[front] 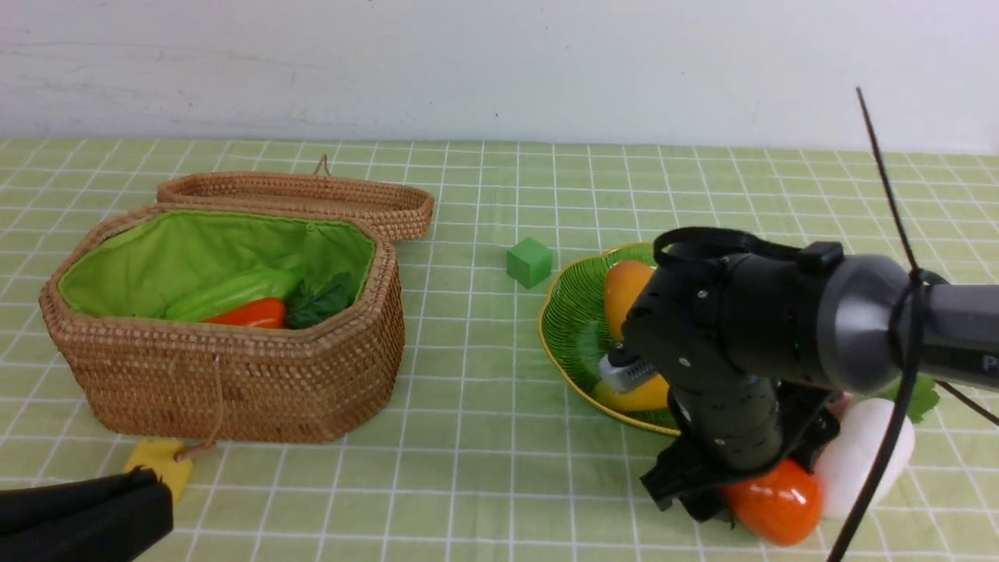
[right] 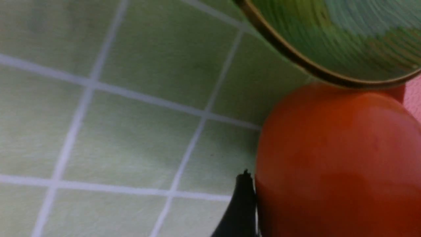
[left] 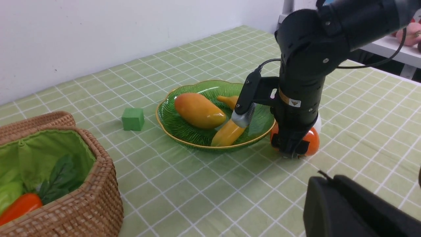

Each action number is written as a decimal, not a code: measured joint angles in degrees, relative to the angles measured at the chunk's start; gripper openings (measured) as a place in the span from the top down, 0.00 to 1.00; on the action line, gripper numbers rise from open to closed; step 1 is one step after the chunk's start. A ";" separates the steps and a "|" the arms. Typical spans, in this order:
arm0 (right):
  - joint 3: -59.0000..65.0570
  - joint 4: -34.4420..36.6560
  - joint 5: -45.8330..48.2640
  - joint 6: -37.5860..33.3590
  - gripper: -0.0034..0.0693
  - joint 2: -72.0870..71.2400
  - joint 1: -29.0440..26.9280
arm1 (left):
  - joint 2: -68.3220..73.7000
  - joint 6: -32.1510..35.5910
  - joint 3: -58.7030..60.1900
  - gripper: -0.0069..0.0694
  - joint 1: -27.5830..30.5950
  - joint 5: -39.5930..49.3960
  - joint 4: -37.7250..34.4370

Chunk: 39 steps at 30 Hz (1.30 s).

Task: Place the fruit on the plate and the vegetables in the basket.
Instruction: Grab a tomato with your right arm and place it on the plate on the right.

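The orange-red persimmon (front: 776, 503) lies on the cloth just outside the green plate (front: 570, 328), touching its rim. My right gripper (left: 291, 149) is lowered over the persimmon, open, with one black finger (right: 243, 204) against its side; the other finger is hidden. The mango (left: 199, 110) and the banana (left: 227, 133) lie on the plate. A carrot (front: 250, 314) and a light-green pod (front: 230, 293) lie in the wicker basket (front: 234, 382). A white radish (front: 858, 453) lies beside the persimmon, behind my right arm. My left gripper (left: 324, 179) is shut and empty, raised at the near left.
A green foam cube (front: 529, 261) sits between the basket and the plate. A yellow cube (front: 160, 460) lies by the basket's front corner near my left gripper. The basket's lid (front: 296, 195) lies open behind it. Something pink (right: 412, 98) shows beside the persimmon.
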 joint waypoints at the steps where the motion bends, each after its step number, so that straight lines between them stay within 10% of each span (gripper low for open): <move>1: 0.07 -0.43 0.29 -0.02 0.10 0.43 -0.06 | 0.00 0.00 0.00 0.91 0.00 0.15 0.00; 30: 0.67 5.12 1.96 -2.71 0.18 -12.94 1.43 | 0.00 0.00 0.00 0.90 0.00 0.60 0.00; 39: 0.67 2.01 -22.41 -2.84 0.18 -15.14 -13.50 | 0.00 0.11 0.00 0.90 0.00 0.60 0.00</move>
